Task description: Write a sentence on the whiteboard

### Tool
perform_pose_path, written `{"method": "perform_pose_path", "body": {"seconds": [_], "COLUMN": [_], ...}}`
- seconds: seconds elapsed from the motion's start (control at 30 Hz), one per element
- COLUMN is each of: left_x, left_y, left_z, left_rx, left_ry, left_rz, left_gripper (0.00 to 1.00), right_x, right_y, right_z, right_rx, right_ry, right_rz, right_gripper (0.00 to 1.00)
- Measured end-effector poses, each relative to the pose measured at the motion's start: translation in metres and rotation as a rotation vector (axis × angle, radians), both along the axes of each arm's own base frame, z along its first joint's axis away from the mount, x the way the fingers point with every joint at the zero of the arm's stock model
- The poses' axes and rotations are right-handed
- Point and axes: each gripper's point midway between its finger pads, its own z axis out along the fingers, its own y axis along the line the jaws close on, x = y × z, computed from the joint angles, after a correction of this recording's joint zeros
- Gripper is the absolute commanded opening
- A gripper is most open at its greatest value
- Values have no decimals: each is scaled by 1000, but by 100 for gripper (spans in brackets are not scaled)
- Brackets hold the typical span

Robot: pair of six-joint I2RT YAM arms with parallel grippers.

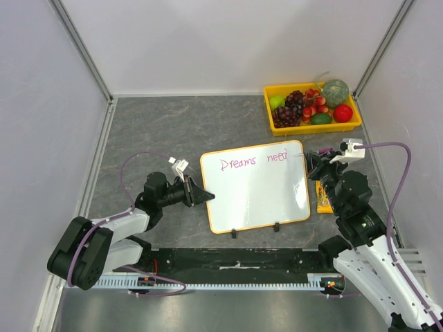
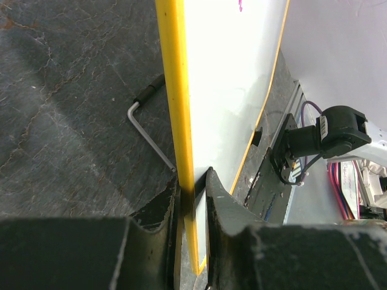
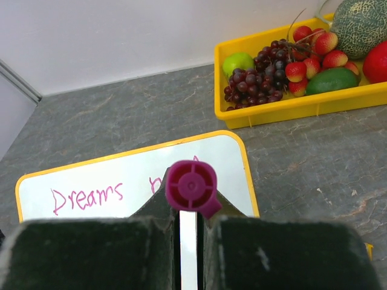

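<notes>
From above, the board (image 1: 256, 187) sits mid-table, my left gripper (image 1: 199, 195) at its left edge and my right gripper (image 1: 313, 159) by the last word. Left wrist: my fingers clamp the frame. Right wrist: my fingers pinch the marker (image 3: 191, 186), so I want light, even strokes on a firmly held board.

1. Left arm (image 1: 104, 238): white link shells between bulky black joint housings.
2. Right arm (image 1: 360, 228): identical white-and-black construction.
3. Left cable (image 1: 128, 173): lavender sheath, round section, routed outside the arm.
4. Right cable (image 1: 401, 173): lavender sheath, same type.
5. Left camera bracket (image 1: 178, 166): small, white, angular.
6. Right camera bracket (image 1: 349, 148): small, white, angular.
7. Left gripper (image 2: 193, 187): fingers (image 2: 151, 241) matte black, blocky, edges scuffed pale.
8. Right gripper (image 3: 188, 217): fingers (image 3: 284, 254) matte black, flat-topped, lightly speckled.
</notes>
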Motion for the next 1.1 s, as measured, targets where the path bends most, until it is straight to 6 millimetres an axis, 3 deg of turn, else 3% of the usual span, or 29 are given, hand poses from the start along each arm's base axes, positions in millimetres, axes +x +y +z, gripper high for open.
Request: {"method": "perform_pose_path", "body": {"seconds": [0.33, 1.1], "left_x": [0, 0], "left_y": [0, 0], "left_z": [0, 0], "left_rx": [0, 0], "left_ry": [0, 1], "left_rz": [0, 0], "left_gripper": [2, 2], "right_x": [-14, -15], "right_y": [3, 12], "right_z": [-3, -25], "right_rx": [8, -9], "right_ry": [17, 88], "right_rz": [43, 92], "right_gripper": [0, 0]}}
